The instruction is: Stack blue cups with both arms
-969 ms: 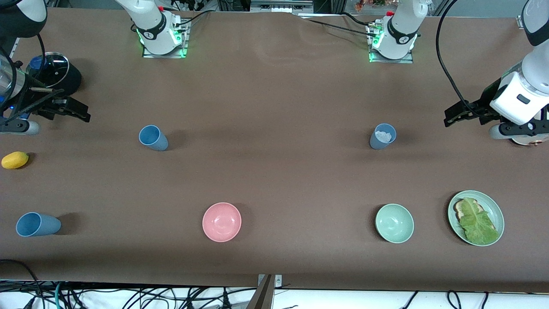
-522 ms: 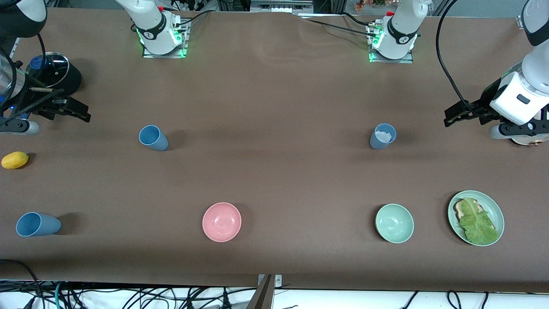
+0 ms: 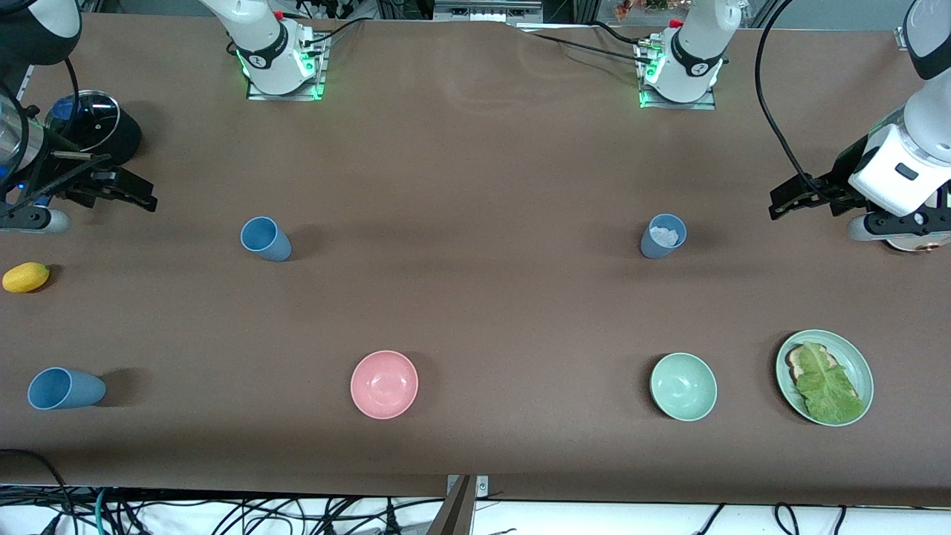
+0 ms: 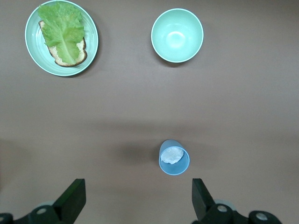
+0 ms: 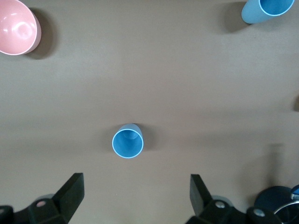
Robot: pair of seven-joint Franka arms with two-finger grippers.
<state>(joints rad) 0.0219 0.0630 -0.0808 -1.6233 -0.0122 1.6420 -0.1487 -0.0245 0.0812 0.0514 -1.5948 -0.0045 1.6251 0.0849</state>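
Both arms waited with the left gripper (image 4: 135, 205) and right gripper (image 5: 135, 200) spread, each poised above its upright blue cup (image 4: 174, 157) (image 5: 127, 141) for grasping.

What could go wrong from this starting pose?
Three blue cups stand out. The greyer cup below the open left gripper holds something white, which could block nesting or spill. The open right gripper might take the cup by the table edge instead of the mid-blue cup.

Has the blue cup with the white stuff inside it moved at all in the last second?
No. The blue cup stands in the same spot, just as far from the green bowl.
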